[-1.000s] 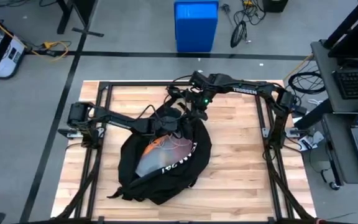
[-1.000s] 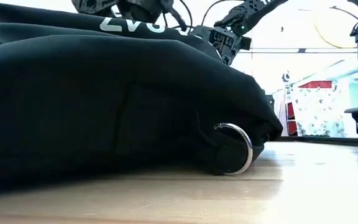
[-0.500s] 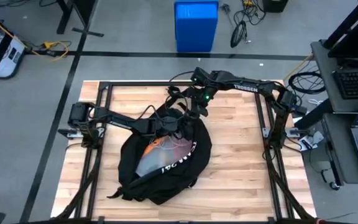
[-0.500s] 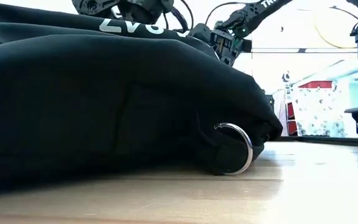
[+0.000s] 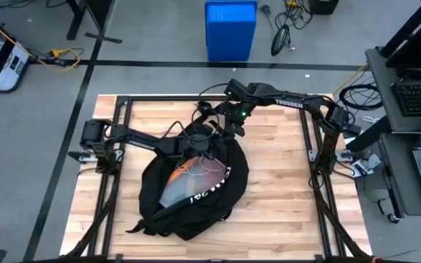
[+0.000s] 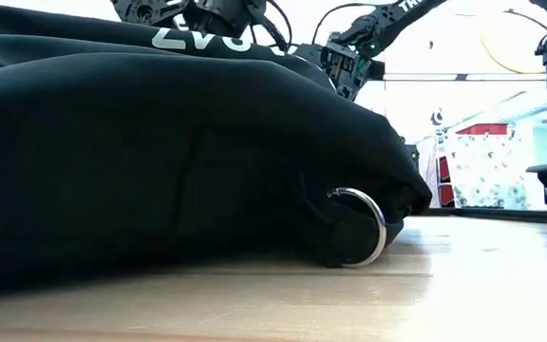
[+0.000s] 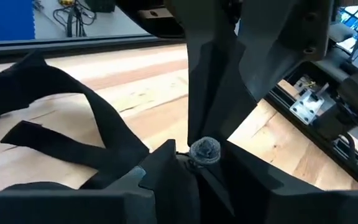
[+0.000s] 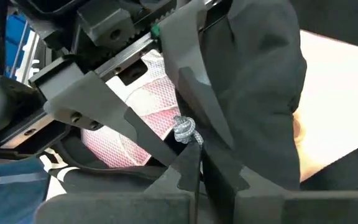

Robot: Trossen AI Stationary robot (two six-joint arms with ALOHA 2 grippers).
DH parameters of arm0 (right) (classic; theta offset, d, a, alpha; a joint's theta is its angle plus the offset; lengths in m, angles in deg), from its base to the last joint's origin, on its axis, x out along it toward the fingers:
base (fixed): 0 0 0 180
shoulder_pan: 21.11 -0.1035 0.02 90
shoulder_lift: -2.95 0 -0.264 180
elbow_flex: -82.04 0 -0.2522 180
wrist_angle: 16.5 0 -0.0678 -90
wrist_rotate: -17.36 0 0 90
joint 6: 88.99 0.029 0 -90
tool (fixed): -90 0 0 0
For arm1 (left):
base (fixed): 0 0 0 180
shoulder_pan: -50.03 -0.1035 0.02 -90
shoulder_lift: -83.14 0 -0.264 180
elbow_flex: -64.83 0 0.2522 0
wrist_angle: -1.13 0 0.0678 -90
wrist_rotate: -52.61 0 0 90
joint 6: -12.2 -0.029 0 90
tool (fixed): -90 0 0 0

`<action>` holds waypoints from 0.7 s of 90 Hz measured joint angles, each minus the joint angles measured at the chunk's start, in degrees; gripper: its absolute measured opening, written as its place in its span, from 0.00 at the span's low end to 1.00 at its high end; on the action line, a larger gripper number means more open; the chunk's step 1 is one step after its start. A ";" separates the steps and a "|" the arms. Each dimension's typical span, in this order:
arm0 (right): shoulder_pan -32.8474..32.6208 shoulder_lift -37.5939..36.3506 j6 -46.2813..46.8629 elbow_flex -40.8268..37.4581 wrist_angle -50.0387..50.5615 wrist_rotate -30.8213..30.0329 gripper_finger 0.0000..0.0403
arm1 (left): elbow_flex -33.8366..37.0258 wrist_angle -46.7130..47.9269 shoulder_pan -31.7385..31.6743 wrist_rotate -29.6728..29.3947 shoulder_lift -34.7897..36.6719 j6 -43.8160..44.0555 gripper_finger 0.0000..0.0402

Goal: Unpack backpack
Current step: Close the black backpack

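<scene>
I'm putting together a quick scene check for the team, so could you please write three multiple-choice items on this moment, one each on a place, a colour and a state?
1. Where is the backpack?
A. on the wooden table
B. on the floor
C. on the blue bin

2. What colour is its lettering?
A. yellow
B. white
C. red

3. The left gripper is:
A. wide open
B. out of view
C. shut on a knotted grey cord

Answers: 1 A, the high view shows it on the planks; 2 B, white letters on black; 3 C, the left wrist view shows the fingers meeting at the knot.
</scene>
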 joint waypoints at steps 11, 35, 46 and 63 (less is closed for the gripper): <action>0.02 0.00 -0.01 0.00 -0.11 -0.29 0.00 | -0.02 -0.02 -0.49 0.88 0.00 0.00 0.23; -0.05 0.00 0.19 0.00 -1.34 2.83 0.00 | -0.02 -4.18 -1.43 3.96 -1.43 0.02 0.21; -0.07 0.00 0.29 0.00 -1.21 2.90 0.00 | -0.02 -5.07 -1.54 4.19 -1.81 0.01 0.20; -0.07 0.00 1.68 0.03 -1.22 2.92 0.00 | -0.02 -4.83 -1.52 4.32 -1.81 0.01 0.03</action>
